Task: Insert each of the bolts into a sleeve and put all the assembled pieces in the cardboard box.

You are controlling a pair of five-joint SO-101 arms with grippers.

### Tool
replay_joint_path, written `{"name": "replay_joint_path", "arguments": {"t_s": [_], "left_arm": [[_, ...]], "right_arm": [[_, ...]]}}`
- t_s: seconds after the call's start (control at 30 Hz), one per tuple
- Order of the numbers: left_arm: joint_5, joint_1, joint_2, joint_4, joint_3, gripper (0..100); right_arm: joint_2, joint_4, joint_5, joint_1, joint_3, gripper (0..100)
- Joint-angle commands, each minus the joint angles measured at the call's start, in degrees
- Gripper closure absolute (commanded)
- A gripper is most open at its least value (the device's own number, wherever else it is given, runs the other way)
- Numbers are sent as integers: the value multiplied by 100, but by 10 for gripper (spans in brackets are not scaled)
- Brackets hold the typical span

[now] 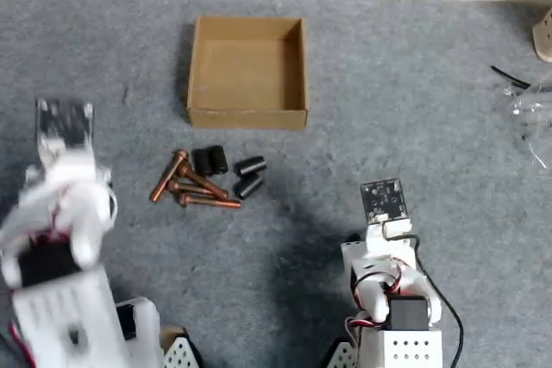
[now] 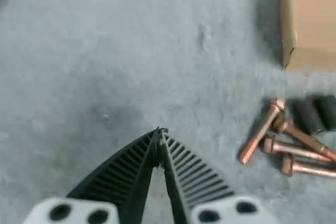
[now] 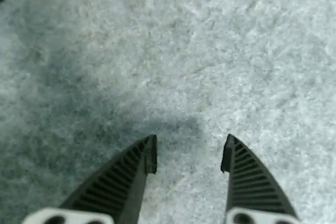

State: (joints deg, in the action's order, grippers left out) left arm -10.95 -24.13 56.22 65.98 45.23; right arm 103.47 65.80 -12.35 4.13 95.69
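Grey carpet, bolts beside sleeves

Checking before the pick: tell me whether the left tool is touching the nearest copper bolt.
Apart. The left wrist view shows the left tool shut over bare carpet, with a plain gap between its tips and the nearest copper bolt.

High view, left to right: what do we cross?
left arm → bolts and sleeves in one heap → right arm → wires. Cardboard box skipped: it sits behind the heap.
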Motion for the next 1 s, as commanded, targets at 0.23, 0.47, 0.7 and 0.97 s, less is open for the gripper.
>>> {"name": "replay_joint_path", "arguments": {"t_s": [0.23, 0.47, 0.7, 0.97], "left_arm": [[738, 453, -1789, -571, -497, 990], [1099, 541, -1789, -1081, 163, 990], [1424, 541, -1789, -1503, 549, 989], [1442, 549, -1789, -1881, 787, 989]], "right_arm": [[22, -497, -1301, -92, 884, 803], [-48, -505, -396, -13, -391, 803], [-1657, -778, -387, 1385, -1719, 803], [-5165, -2158, -791, 1886, -3240, 803]]}}
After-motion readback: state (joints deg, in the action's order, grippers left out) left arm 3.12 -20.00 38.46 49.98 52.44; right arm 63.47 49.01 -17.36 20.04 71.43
